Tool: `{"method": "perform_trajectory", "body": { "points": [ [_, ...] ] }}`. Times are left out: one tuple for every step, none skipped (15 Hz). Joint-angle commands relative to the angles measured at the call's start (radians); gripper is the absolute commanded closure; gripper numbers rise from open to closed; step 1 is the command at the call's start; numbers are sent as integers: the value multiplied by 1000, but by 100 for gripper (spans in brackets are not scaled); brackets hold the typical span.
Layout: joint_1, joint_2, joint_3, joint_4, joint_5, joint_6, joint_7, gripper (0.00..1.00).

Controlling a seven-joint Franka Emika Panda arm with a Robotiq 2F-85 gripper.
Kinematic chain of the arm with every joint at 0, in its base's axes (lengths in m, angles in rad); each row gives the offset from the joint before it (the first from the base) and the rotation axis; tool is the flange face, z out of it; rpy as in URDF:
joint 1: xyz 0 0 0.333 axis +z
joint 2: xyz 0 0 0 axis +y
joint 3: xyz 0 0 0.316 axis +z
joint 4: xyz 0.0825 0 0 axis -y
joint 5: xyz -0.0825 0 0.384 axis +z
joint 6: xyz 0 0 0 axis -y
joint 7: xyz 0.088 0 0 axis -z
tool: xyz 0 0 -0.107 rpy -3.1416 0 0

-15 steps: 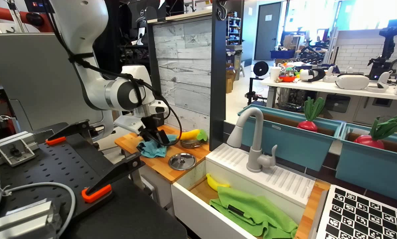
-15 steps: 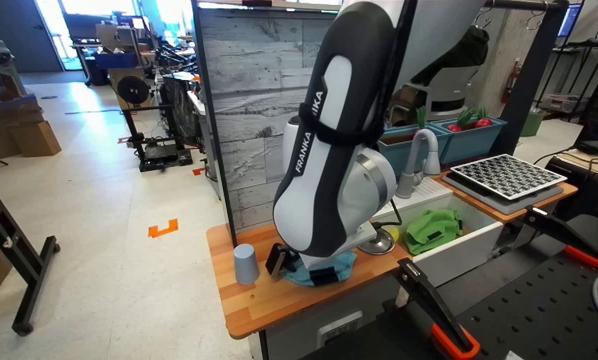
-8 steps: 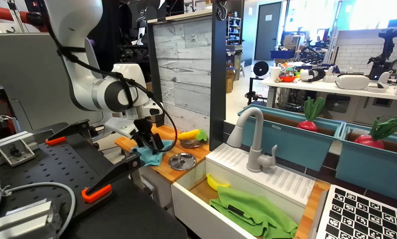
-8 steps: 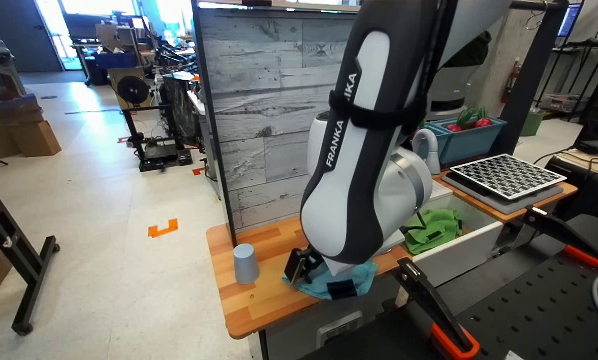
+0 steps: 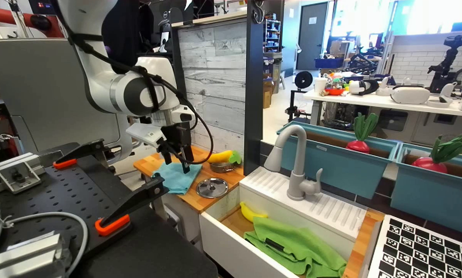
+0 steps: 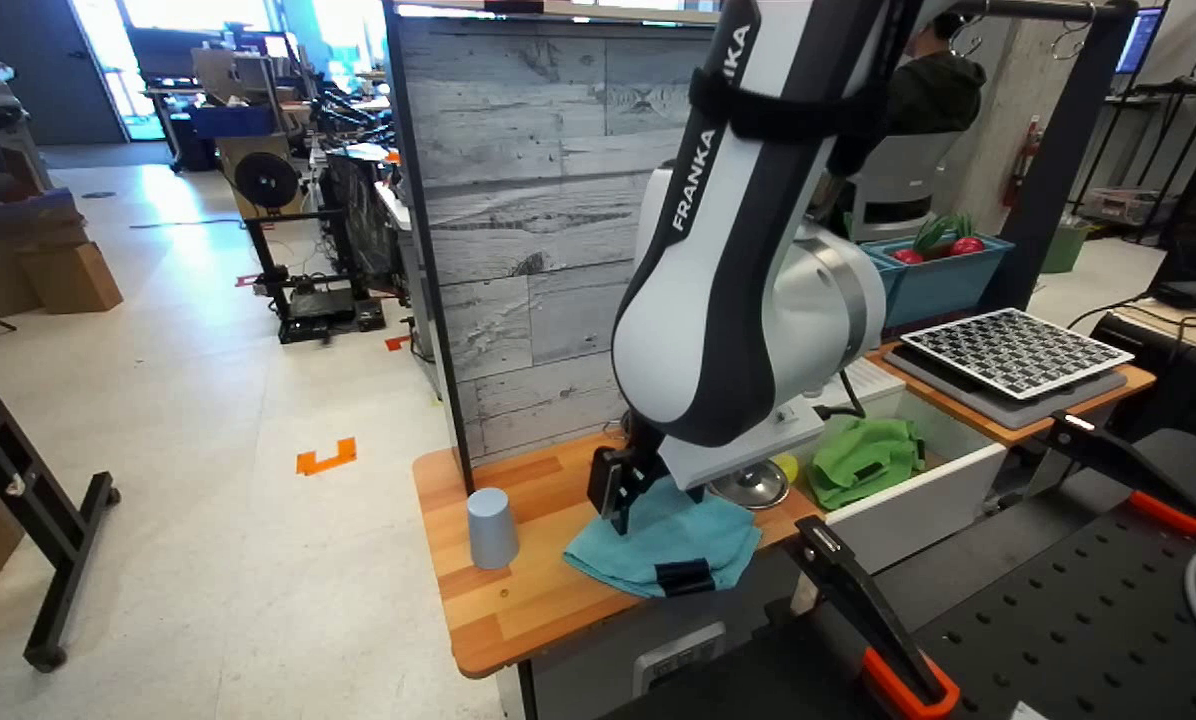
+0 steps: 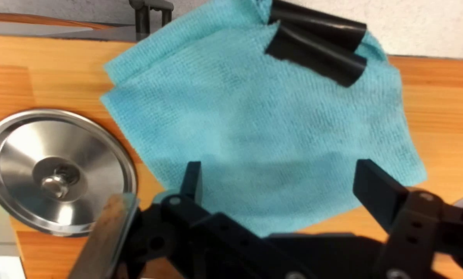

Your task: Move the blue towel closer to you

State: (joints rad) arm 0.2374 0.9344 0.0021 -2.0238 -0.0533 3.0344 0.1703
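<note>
Black two-fingered end effector [image 7: 278, 174], jaws spread wide, positioned over light-blue cloth towel [image 7: 251, 116] in wrist view; round shiny metal lid [image 7: 61, 166] just beside towel. In an exterior view, towel lies spread on brown wooden tabletop [image 6: 533, 610], at its edge; grey-blue tapered cup [image 6: 492, 530] stands near it.
</note>
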Motion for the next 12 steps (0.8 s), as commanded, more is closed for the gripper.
{"method": "perform_trajectory", "body": {
  "points": [
    [-32,-110,26,-67,10,-74,-56,0],
    [-31,-139,24,-89,6,-81,-63,0],
    [-26,-174,19,-124,2,-77,-67,0],
    [-21,-203,13,-152,-1,-74,-71,0],
    [-20,-240,11,-190,-4,-58,-76,0],
    [-19,-269,8,-218,-11,-61,-88,0],
    [-13,-291,-1,-230,-26,-82,-104,0],
    [-8,-207,3,-153,-1,-58,-73,0],
    [-9,-233,2,-177,-6,-61,-81,0],
    [-10,-253,1,-195,-10,-63,-85,0],
    [-10,-263,0,-205,-12,-65,-87,0],
    [-10,-268,0,-210,-12,-65,-88,0]
  ]
}}
